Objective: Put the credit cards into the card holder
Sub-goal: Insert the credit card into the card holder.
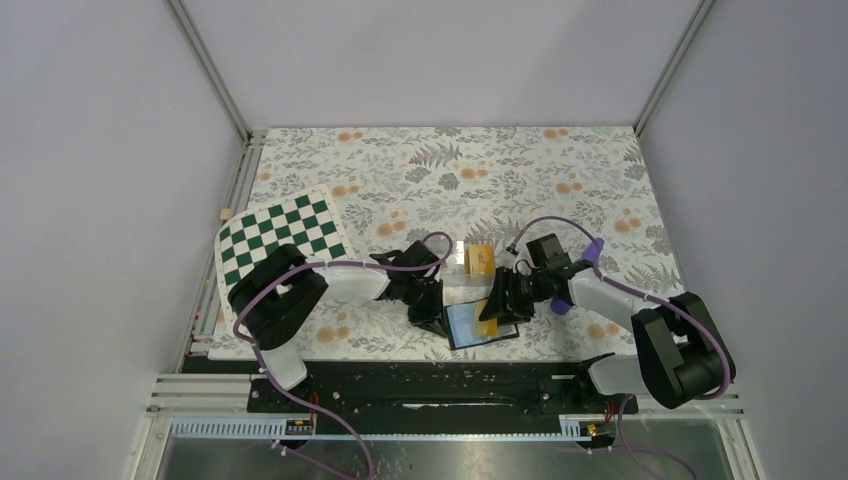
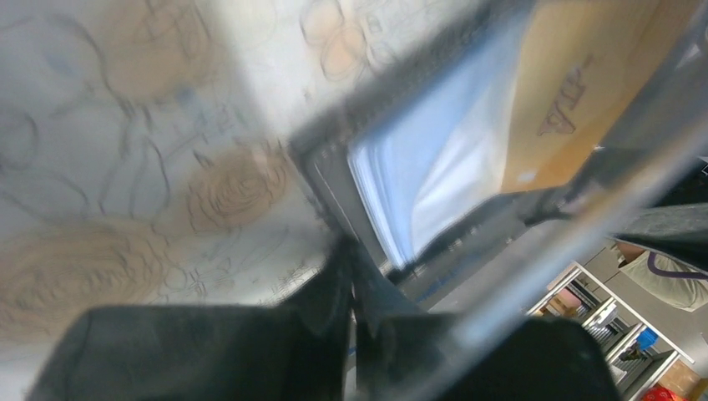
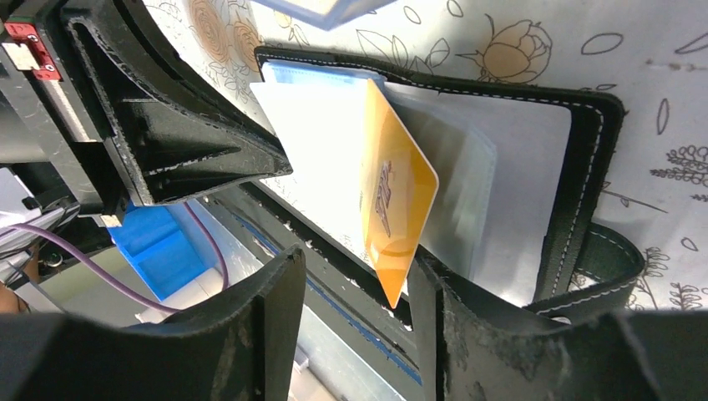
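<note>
The card holder (image 1: 465, 328) lies open near the table's front edge, black with pale blue-grey pockets (image 3: 518, 192). One orange credit card (image 3: 399, 196) stands tilted, partly inside a pocket, its lower corner free between my right gripper's (image 3: 357, 259) open fingers, close to the right finger (image 3: 434, 301). From above, that gripper (image 1: 500, 305) sits over the holder's right side. My left gripper (image 1: 428, 305) is shut on the holder's left edge (image 2: 330, 171), its tips (image 2: 346, 251) pressed together. A second credit card (image 1: 481, 260) lies in the clear box.
The clear plastic box (image 1: 462, 258) stands just behind the card holder. A green-and-white checkered board (image 1: 285, 240) lies at the left. Something purple (image 1: 560, 306) shows under the right arm. The metal front rail (image 1: 450, 385) runs right below the holder.
</note>
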Robot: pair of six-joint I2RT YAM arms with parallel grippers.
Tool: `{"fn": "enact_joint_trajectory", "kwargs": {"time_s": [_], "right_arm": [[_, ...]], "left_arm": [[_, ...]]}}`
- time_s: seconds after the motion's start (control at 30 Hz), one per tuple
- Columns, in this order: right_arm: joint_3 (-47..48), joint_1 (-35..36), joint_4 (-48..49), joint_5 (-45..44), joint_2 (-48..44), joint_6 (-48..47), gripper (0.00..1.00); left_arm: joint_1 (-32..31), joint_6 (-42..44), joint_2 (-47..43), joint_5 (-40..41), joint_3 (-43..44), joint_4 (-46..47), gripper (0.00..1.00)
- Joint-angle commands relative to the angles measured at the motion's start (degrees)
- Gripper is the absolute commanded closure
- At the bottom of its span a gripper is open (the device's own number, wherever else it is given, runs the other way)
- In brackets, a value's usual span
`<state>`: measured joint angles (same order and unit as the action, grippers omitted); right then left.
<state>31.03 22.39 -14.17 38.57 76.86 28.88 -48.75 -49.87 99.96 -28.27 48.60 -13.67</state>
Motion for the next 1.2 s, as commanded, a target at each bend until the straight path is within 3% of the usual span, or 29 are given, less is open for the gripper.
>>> {"fn": "enact_joint_trajectory", "kwargs": {"time_s": [0.0, 0.27, 0.37, 0.97, 1.17], "right_arm": [[2.1, 0.34, -2.6, -2.38, 0.16, -2.06, 0.48], [1.75, 0.31, -1.66, -1.91, 2.32, -3.48, 0.89], [1.16, 0.28, -1.26, -0.96, 2.27, -3.69, 1.0], [-0.82, 0.28, -5.23, -0.53, -1.36, -0.02, 1.0], [0.04, 0.29, -5.27, 3.55, 3.48, -2.9, 1.0]], "left_arm": [[-0.64, 3.21, 3.13, 5.77, 0.11, -4.83, 1.0], [-0.62, 3.7, 3.88, 5.69, 0.95, -5.57, 1.0], [-0.64, 4.04, 4.17, 5.62, 1.38, -5.98, 1.0], [-0.6, 6.25, 4.54, 7.17, 3.26, -9.15, 1.0], [-0.57, 8.17, 4.61, 6.6, 4.21, -10.27, 1.0]]}}
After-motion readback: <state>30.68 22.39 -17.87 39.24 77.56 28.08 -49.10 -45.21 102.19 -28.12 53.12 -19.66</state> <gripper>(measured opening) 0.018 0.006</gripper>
